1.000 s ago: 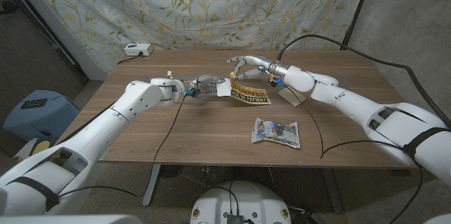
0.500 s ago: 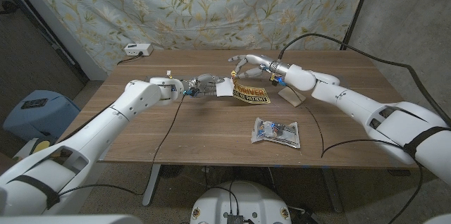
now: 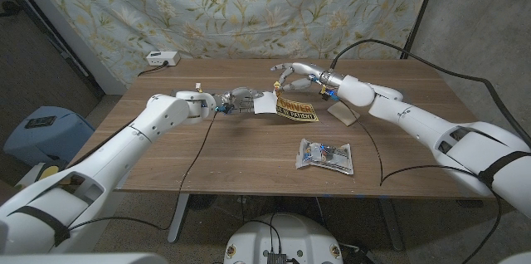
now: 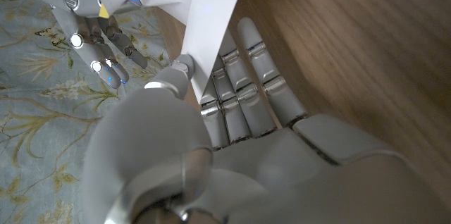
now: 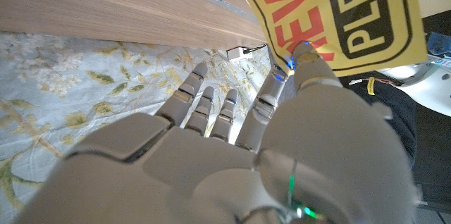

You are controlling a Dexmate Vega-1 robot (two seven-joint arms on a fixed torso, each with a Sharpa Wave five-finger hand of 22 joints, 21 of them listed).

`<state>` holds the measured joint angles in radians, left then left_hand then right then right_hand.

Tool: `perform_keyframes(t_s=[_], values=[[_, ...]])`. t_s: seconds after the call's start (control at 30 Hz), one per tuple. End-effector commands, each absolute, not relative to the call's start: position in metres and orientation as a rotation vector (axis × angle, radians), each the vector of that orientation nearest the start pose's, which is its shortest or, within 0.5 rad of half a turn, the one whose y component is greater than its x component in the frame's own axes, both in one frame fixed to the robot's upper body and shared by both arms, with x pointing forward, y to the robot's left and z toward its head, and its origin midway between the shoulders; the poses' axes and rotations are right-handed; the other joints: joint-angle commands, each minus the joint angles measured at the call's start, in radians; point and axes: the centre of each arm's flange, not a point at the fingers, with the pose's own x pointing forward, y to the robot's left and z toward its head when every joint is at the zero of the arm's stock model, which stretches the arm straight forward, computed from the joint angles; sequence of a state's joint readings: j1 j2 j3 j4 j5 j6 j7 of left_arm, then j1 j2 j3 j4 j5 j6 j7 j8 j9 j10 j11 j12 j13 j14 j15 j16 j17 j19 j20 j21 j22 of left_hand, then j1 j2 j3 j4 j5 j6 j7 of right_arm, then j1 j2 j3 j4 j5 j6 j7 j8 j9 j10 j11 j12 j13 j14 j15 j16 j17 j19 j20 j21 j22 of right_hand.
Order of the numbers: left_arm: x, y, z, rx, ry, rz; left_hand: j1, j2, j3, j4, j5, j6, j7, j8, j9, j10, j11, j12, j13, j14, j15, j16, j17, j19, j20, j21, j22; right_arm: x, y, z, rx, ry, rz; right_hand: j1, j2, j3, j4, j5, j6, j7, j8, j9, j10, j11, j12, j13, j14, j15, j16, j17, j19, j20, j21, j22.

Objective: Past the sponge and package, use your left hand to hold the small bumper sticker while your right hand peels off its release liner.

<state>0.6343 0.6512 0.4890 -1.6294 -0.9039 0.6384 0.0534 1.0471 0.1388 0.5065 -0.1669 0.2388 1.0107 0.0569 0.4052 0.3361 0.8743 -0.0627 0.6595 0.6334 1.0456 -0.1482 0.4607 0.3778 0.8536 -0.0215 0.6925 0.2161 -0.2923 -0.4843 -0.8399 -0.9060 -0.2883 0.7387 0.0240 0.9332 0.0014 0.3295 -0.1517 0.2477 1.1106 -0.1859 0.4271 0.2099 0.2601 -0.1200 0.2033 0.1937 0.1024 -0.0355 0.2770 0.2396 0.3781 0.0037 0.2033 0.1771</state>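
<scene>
Head view: left hand pinches liner; right hand pinches bumper sticker.

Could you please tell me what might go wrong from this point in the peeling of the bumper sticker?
The left robot hand pinches only the white liner edge, so it may slip free.

The right robot hand touches the yellow bumper sticker near one corner with a fingertip; a hard pull might crease or tear it.

The sticker hangs above the table; exposed adhesive could fold onto itself.
</scene>
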Motion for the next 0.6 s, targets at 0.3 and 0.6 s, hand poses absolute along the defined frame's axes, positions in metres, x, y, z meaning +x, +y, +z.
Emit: perform_keyframes(t_s=[0.3,0.6], values=[[0.6429,0.224,0.0161,0.107,0.009,-0.384,0.01,-0.007,0.01,0.001,-0.003,0.006,-0.001,0.008,0.001,0.022,-0.015,-0.008,0.003,0.011,0.002,-0.007,0.007,-0.006,-0.002,0.016,0.0,0.6507,-0.1415,0.0734,-1.106,-1.007,0.585,0.007,-0.003,-0.004,0.002,0.01,0.0,-0.007,0.011,0.007,0.004,0.002,-0.002,0.001,-0.001,0.008,-0.004,0.003,0.001,0.01,-0.001,0.0],[0.6446,0.2247,0.0174,0.112,0.01,-0.379,0.008,-0.009,0.013,0.001,-0.004,0.003,-0.003,0.008,0.001,0.022,-0.016,-0.011,0.007,0.014,0.001,-0.011,0.01,-0.01,-0.002,0.024,-0.001,0.649,-0.1429,0.0749,-1.076,-0.996,0.61,0.006,-0.004,-0.005,0.002,0.013,0.004,-0.01,0.012,0.006,0.003,0.004,-0.003,0.001,-0.004,0.01,-0.006,0.003,0.0,0.013,-0.001,0.0]])
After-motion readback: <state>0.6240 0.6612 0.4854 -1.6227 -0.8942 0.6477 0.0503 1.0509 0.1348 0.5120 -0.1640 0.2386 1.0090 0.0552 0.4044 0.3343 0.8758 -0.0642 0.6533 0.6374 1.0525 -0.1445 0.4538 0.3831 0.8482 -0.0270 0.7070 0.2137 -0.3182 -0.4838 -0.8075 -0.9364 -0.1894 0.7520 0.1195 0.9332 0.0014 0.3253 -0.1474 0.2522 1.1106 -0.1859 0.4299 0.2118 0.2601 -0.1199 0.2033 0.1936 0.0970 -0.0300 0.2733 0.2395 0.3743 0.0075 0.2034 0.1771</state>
